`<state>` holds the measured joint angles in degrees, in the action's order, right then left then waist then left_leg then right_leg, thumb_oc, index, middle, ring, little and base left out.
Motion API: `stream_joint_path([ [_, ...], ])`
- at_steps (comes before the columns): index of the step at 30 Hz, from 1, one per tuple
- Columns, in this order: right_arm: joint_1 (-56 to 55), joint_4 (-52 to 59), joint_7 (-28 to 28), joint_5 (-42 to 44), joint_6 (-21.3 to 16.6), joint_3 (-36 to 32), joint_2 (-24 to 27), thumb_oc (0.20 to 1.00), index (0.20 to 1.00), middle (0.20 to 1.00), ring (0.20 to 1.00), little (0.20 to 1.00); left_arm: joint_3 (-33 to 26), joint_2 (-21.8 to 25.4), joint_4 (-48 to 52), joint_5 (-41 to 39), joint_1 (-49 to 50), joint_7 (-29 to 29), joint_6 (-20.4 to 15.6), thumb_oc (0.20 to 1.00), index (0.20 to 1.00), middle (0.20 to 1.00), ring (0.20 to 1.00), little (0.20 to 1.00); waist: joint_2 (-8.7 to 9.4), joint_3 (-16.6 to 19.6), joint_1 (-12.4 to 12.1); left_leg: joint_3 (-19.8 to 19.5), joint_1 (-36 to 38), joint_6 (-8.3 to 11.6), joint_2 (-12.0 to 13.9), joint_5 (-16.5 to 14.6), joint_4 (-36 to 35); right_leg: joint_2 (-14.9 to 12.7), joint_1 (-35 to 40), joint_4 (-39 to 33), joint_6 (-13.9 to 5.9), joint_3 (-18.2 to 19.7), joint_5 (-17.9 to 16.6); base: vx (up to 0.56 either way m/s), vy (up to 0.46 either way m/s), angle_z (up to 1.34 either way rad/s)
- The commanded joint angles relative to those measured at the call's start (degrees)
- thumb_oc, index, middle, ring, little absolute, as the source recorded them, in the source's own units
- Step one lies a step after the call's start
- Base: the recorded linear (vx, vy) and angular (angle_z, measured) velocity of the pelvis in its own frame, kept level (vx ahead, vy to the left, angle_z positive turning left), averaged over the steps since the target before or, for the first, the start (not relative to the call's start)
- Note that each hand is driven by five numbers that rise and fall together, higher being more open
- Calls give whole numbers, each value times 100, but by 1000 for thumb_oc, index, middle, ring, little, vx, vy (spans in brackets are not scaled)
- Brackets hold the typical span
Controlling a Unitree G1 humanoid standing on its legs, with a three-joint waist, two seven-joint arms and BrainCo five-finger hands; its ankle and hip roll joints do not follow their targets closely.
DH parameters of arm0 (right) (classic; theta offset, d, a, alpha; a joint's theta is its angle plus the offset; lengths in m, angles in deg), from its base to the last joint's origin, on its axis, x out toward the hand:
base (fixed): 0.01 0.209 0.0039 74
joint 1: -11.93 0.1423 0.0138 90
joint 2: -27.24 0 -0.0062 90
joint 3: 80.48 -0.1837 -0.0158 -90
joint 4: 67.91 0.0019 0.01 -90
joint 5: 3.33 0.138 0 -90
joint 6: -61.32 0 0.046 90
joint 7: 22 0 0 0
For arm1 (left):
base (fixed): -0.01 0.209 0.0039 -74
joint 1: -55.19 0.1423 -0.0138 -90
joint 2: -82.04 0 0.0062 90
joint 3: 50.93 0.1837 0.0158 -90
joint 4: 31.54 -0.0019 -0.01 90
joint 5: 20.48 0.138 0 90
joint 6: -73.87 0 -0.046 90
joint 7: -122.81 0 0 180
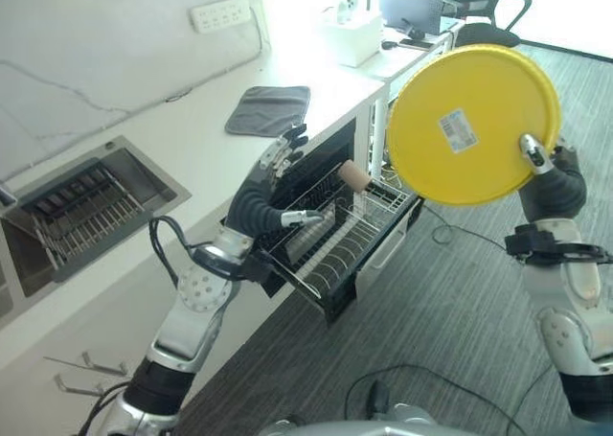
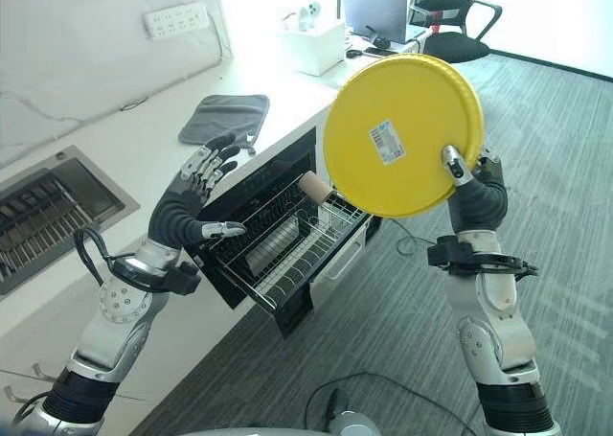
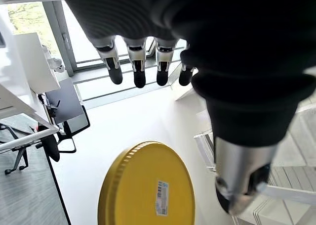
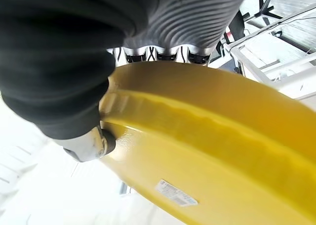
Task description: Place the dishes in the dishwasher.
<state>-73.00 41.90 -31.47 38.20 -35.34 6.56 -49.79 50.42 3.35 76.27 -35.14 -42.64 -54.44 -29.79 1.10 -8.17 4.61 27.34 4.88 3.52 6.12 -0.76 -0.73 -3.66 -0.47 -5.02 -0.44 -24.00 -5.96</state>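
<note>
At far left a sink sits in the counter, a grey cloth further along. My left hand hovers with fingers spread and empty above the pulled-out dishwasher rack, where a brown cup lies. My right hand pinches the yellow plate by its lower edge, held upright above and right of the rack, so I judge it must come down and leftward, edge-first, clear of the cup.

Glossy plastic yellow plate; wire metal rack; matt cloth mat
</note>
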Motion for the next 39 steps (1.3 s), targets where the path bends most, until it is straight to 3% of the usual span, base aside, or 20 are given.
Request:
stream_joint_path([
  [1, 324, 676, 251, -195, -329, -469, 152, 200, 200, 200, 200, 200, -277, 219, 667, -36, 33, -50, -86, 1000, 1000, 1000, 1000, 1000, -115, 179, -145, -413, 382, 201, 152, 64, -231, -696, 937, 8, -873, 136, 431, 178, 345, -6],
  [3, 223, 740, 304, -237, -307, -551, 122, 200, 200, 200, 200, 200, -275, 211, 666, -46, 18, -9, -7, 1000, 1000, 1000, 1000, 1000, -92, 186, -147, -457, 460, 147, 69, 45, -357, -757, 978, 80, -940, 73, 421, 169, 314, -2],
  [5, 138, 792, 233, -367, -338, -627, 65, 200, 200, 200, 200, 200, -221, 238, 619, -21, -37, 67, 121, 1000, 1000, 1000, 1000, 1000, -30, 145, -199, -648, 489, -55, -113, -93, -424, -1021, 699, 1093, -1052, 42, 293, 168, 371, 28],
  [9, 70, 787, 242, -450, -482, -693, 5, 200, 200, 200, 200, 200, -142, 281, 498, 98, -164, 200, 123, 1000, 1000, 1000, 1000, 1000, -74, -35, -221, -1083, 407, -245, -177, -160, -427, -1241, -98, 2713, -975, 390, 82, 89, 161, 45],
  [12, 166, 630, 354, -538, -490, -646, -68, 200, 200, 200, 200, 200, -38, 368, 458, 56, -305, 500, 280, 1000, 1000, 1000, 1000, 1000, 43, -39, -258, -1224, 404, -134, -169, -177, -427, -1333, 30, 1368, -1046, 455, -8, 141, -225, 66],
  [14, 185, 638, 382, -541, -514, -585, -91, 200, 200, 200, 200, 200, 82, 438, 460, 207, -294, 518, 333, 1000, 1000, 1000, 1000, 1000, 101, -7, -241, -1247, 467, -35, -131, -239, -427, -1517, 183, 393, -1244, 543, -642, 172, -374, 43],
  [16, 238, 614, 323, -551, -550, -504, -98, 200, 200, 200, 200, 200, 181, 545, 399, 206, -337, 533, 336, 1000, 1000, 1000, 1000, 1000, 117, 6, -200, -1381, 506, -16, -60, -320, -427, -1598, 166, 147, -1316, 921, -875, 132, -394, 32],
  [17, 238, 610, 283, -558, -562, -490, -87, 200, 200, 200, 200, 200, 204, 593, 390, 158, -362, 546, 333, 1000, 1000, 1000, 1000, 1000, 115, 14, -176, -1466, 511, -17, -19, -332, -427, -1544, 164, 163, -1300, 1116, -814, 86, -424, 56],
  [18, 237, 597, 264, -502, -541, -497, -55, 200, 200, 200, 200, 200, 166, 629, 396, 113, -360, 574, 334, 1000, 1000, 1000, 1000, 1000, 96, 50, -213, -1470, 514, 13, 107, -279, -424, -1463, 244, 230, -1270, 1104, -517, 56, -499, 76],
  [19, 275, 572, 320, -419, -498, -492, -21, 200, 200, 200, 200, 200, 108, 618, 417, 195, -307, 522, 334, 1000, 1000, 1000, 1000, 1000, 79, 87, -262, -1396, 519, 77, 243, -221, -404, -1372, 377, 206, -1233, 907, -275, 36, -521, 66],
  [22, 367, 588, 394, -178, -284, -390, 94, 200, 200, 200, 200, 200, -49, 558, 489, 297, -79, 380, 356, 1000, 1000, 1000, 1000, 1000, 66, 182, -304, -1235, 507, 288, 595, -37, -332, -1016, 569, 2, -1167, 828, 129, 14, -447, 14],
  [23, 401, 575, 413, -180, -280, -358, 113, 200, 200, 200, 200, 200, -71, 544, 484, 306, -50, 365, 362, 1000, 1000, 1000, 1000, 1000, 54, 188, -307, -1207, 491, 325, 651, -12, -290, -956, 582, 2, -1134, 822, 171, -18, -408, 8],
  [25, 512, 581, 319, -361, -255, -239, 186, 200, 200, 200, 200, 200, -4, 458, 417, 377, -23, 328, 232, 1000, 1000, 1000, 1000, 1000, 10, 158, -339, -1103, 154, 549, 943, 362, 347, -772, 636, 2, -932, 792, 320, -85, -364, -3],
  [26, 578, 569, 235, -448, -220, -220, 276, 200, 200, 200, 200, 200, 11, 422, 399, 369, -6, 378, 165, 1000, 1000, 1000, 1000, 1000, -6, 126, -383, -1194, -68, 582, 900, 316, 679, -744, 664, 2, -866, 734, 366, -113, -257, 5],
  [28, 679, 511, 123, -517, -197, -186, 372, 200, 200, 200, 200, 200, -43, 432, 379, 289, 67, 449, 49, 1000, 1000, 1000, 1000, 1000, -101, 116, -340, -999, -94, 659, 1010, 503, 222, -740, 695, 2, -912, 629, 397, -77, -3, 21],
  [29, 644, 483, 135, -632, -265, -180, 353, 200, 200, 200, 200, 200, -104, 429, 362, 211, 124, 514, -32, 1000, 1000, 1000, 1000, 1000, -150, 104, -278, -730, -19, 717, 1200, 729, -63, -785, 718, 2, -921, 491, 390, -43, 116, 33],
  [32, 409, 557, 266, -837, -256, -248, 353, 200, 200, 200, 200, 200, -291, 465, 293, -60, 311, 338, -27, 1000, 1000, 1000, 1000, 1000, -187, 170, -234, -923, 195, 635, 1016, 508, -427, -936, 748, 2, -995, 474, 364, 35, 143, 41],
  [39, 2, 630, 429, -1734, -253, -563, 278, 200, 200, 200, 200, 200, -721, 327, -96, -504, 1074, 365, 293, 1000, 1000, 1000, 1000, 1000, -154, 314, -387, -1012, 176, 637, 1008, 388, -427, -1118, 829, 2, -1106, 143, 308, 76, 64, 9],
])
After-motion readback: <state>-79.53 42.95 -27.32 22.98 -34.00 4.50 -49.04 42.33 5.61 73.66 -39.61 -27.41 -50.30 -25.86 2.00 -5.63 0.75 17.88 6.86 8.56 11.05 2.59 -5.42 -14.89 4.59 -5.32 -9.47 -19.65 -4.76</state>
